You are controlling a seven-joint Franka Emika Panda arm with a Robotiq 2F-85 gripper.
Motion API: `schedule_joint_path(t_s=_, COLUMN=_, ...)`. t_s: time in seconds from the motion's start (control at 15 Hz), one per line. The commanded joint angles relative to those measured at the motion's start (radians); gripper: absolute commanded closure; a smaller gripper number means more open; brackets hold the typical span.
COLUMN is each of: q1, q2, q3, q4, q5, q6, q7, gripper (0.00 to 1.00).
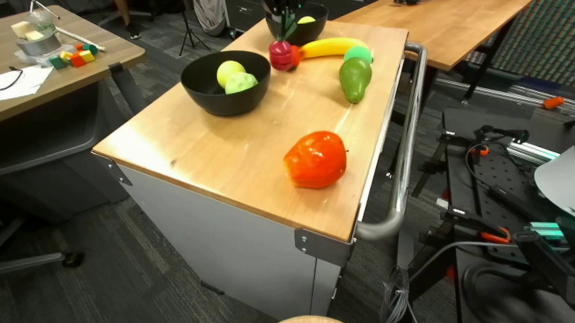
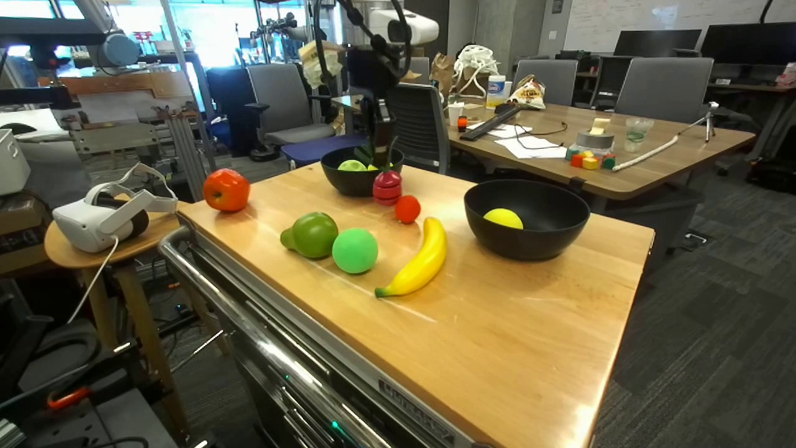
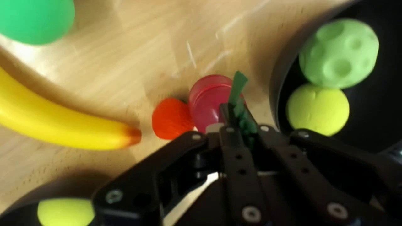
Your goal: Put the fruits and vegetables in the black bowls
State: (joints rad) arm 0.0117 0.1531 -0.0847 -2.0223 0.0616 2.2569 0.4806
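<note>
Crimson vegetable, leaves partly hidden between jaws

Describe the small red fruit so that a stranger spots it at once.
On the wooden worktop, find the curved yellow banana and, near one end, the leafy pink radish. The small red fruit sits between them. It shows no leaves, is more orange than the radish and much smaller than the big red tomato.
</note>
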Motion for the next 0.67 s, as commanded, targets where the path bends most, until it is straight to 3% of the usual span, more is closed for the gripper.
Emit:
schedule_joint_path(t_s=0.0, q1=-0.016, q2=0.006, q3=-0.037, q4=0.108, q5=-0.135, q6=0.056, q7=0.080, gripper=0.99)
schedule_joint_path(t_s=0.33, q1=-0.042, q2=0.071, q3=-0.097, q4=0.298, q5=-0.333, q6=0.010, q7=0.165, gripper=0.99)
schedule_joint_path(t_s=0.6, q1=-0.062, q2=0.159, q3=-0.111, q4=0.382, q5=-0.302, q6=-0.065, q7=0.161, gripper=0.99)
